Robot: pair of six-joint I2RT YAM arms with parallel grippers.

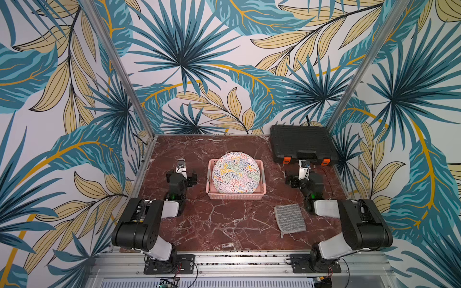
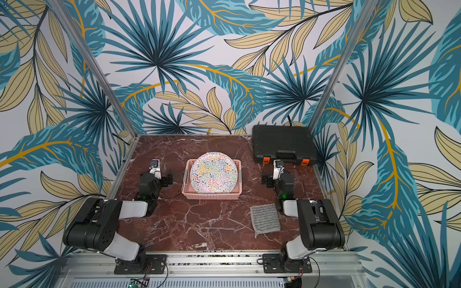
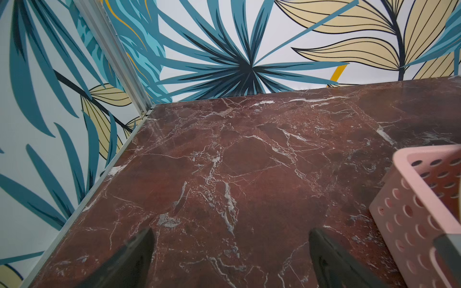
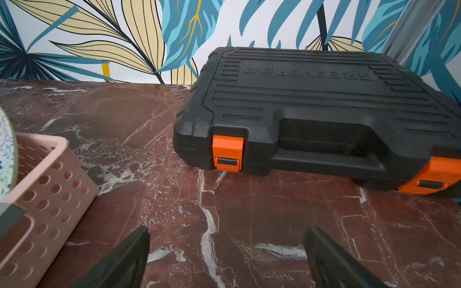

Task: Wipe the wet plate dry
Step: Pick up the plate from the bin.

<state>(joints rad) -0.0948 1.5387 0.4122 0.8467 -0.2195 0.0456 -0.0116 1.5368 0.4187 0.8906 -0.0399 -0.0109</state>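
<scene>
A dark red marble-patterned tabletop stands inside walls printed with blue and yellow leaves. In the middle of it, the round plate with a many-coloured squiggle pattern rests tilted in a pink perforated plastic basket, with its far edge raised over the far rim. The pictures are too small to tell whether water is on it. The grey striped wiping cloth lies flat on the tabletop, nearer to the robot and toward its right side, well apart from the basket. The left claw hangs just beside the basket on its left, with fingers wide apart and empty. The right claw hangs on the other side, between the basket and a black plastic tool case with orange latches. It is also spread wide and holds nothing.

I judge the task not yet begun: the cloth is not picked up, the plate is not touched, and all the wiping is left to do.

Counted: one plate, one basket, one cloth, one tool case with two orange latches, and two arms with one claw each.
</scene>
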